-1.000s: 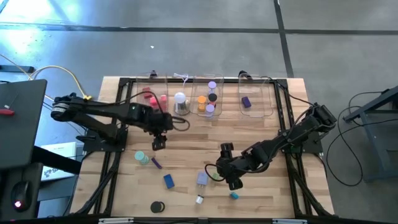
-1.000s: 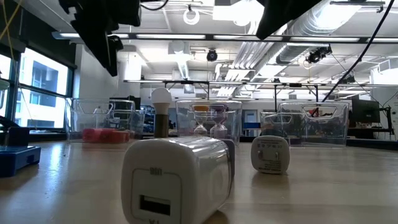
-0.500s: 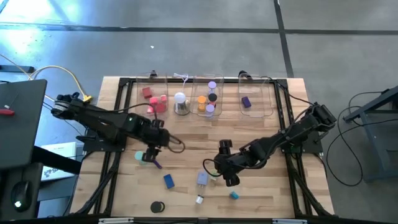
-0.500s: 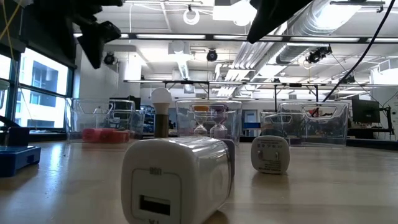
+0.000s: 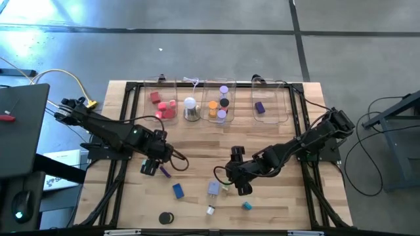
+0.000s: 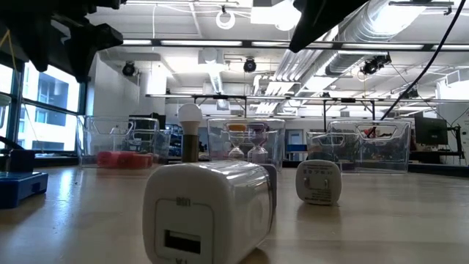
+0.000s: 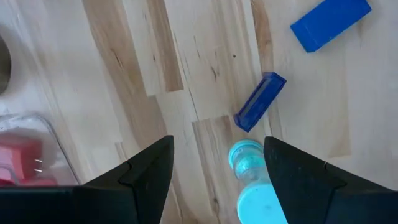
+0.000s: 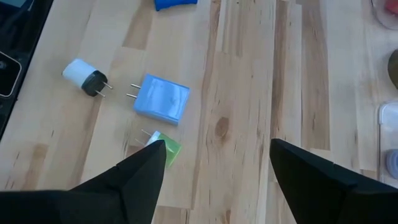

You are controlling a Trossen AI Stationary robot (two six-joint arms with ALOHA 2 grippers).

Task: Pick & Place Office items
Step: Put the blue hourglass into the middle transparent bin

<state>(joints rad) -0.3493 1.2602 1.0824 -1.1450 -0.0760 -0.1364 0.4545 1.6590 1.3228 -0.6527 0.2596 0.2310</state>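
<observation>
Two wide-spread fingers [image 7: 149, 171] of the left gripper [image 5: 150, 168] are seen straddling the teal cylinder [image 7: 252, 180] near the table's left edge. The right gripper [image 8: 214, 165], also spread, is held beside the blue plug [image 8: 162, 99].

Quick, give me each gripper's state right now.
Left gripper: open, holding nothing, poised over the teal cylinder.
Right gripper: open, holding nothing, above the table near the blue plug adapter.
</observation>
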